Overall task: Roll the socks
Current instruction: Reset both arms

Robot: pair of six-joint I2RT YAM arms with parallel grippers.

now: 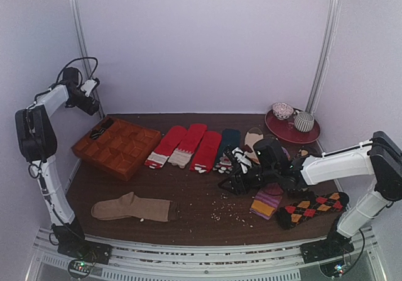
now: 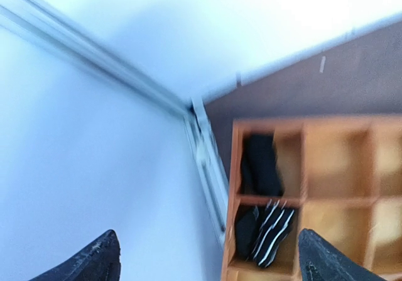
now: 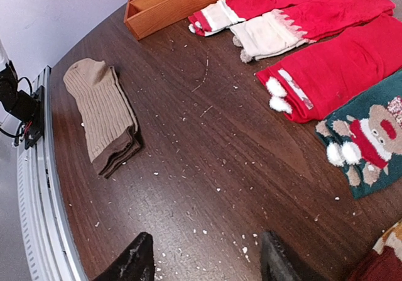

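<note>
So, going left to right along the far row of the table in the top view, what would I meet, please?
Wooden tray → left red sock → middle red sock → right red sock → dark green sock → red plate.

The socks [image 2: 271, 236] lie in the tray [image 1: 100, 161] (two compartments at its left edge) on the table's [image 1: 195, 193] left side; long socks [image 1: 188, 144] lie right of it.
</note>
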